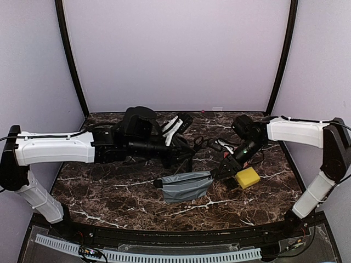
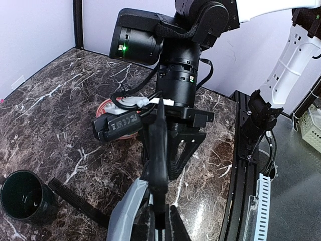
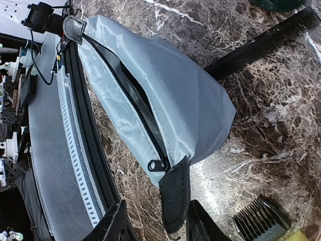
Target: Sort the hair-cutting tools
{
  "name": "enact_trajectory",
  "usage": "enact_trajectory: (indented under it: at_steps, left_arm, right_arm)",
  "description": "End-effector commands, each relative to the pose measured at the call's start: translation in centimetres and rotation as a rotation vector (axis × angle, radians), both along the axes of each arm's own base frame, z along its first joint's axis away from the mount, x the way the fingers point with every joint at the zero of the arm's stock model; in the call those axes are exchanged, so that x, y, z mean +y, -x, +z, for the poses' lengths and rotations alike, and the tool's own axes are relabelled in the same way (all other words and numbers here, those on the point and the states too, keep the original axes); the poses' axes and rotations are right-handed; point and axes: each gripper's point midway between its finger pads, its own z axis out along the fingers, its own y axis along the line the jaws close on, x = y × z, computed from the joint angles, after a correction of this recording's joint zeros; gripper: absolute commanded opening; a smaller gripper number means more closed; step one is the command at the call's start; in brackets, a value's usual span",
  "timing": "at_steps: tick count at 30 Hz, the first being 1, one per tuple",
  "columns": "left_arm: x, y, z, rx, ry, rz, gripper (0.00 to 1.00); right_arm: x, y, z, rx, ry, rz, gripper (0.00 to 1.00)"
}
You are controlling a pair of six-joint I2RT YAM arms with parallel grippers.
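Note:
My left gripper (image 2: 161, 213) is shut on a pair of black scissors. They are held up near a grey pouch (image 1: 184, 187). My right gripper (image 3: 158, 226) is open, its fingers on either side of the pouch's black end tab (image 3: 175, 198) without pinching it. The long black comb (image 3: 266, 42) lies on the table behind the pouch.
A dark green cup (image 2: 22, 196) stands left of the pouch, near the comb (image 2: 75, 198). The red plate (image 2: 106, 106) sits at the back. A yellow sponge (image 1: 247, 177) and a black toothed piece (image 3: 258, 221) lie by the right gripper. The table's front rail (image 3: 85, 150) runs close to the pouch.

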Motion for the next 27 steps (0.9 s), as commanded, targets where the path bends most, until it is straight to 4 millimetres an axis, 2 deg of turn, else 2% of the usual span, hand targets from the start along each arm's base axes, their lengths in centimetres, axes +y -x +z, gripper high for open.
enact_trajectory:
  at_steps: [1,3,10,15,21,27]
  left_arm:
    - [-0.7,0.1,1.4,-0.046,0.001,-0.040,0.00]
    - [-1.1,0.3,1.1,-0.051,-0.002,-0.067,0.00]
    - [-2.4,0.1,-0.9,-0.103,-0.013,-0.117,0.00]
    - [-3.5,0.0,-0.4,-0.205,0.112,-0.147,0.00]
    - [-5.5,-0.7,-1.0,-0.196,0.180,-0.143,0.00]
    - [-6.6,-1.2,-1.5,-0.216,0.226,-0.139,0.00]
  right_arm:
    - [0.9,-0.8,0.2,0.039,-0.030,-0.019,0.33]
    - [1.2,-0.7,0.3,0.060,-0.042,-0.015,0.23]
    - [1.2,-1.0,0.6,0.084,-0.073,-0.021,0.00]
    - [0.7,-1.2,1.5,0.117,-0.133,-0.043,0.00]
    - [0.4,-1.0,1.8,0.132,-0.166,-0.049,0.00]
    - [0.4,-0.7,2.1,0.142,-0.182,-0.040,0.00]
